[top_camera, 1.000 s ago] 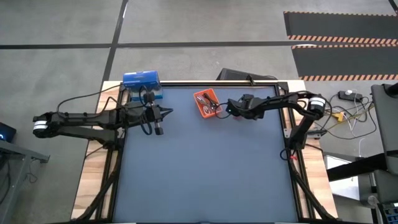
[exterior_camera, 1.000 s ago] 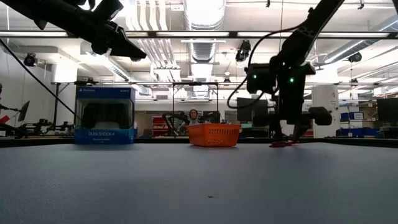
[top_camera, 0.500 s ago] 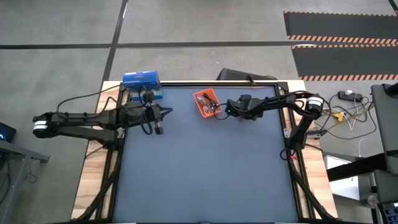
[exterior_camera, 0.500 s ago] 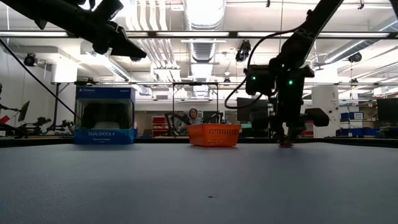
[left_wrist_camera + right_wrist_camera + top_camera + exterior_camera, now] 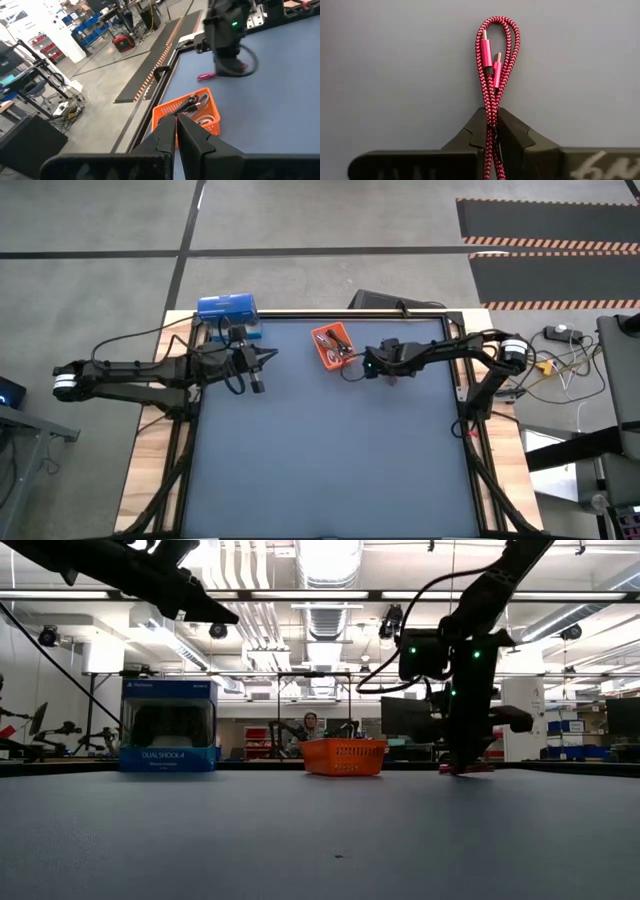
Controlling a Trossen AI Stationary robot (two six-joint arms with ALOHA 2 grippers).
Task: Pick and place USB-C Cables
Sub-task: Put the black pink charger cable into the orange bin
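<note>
Low over the table, right pincer [image 5: 491, 125] pinches the magenta cable [image 5: 495, 60], seemingly tilted downward.

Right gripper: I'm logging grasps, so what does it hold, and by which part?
The right gripper pinches the pink cable partway along its doubled strands, its looped end and plugs sticking out ahead.

"DUALSHOCK 4" on blue box [image 5: 168, 726]
</note>
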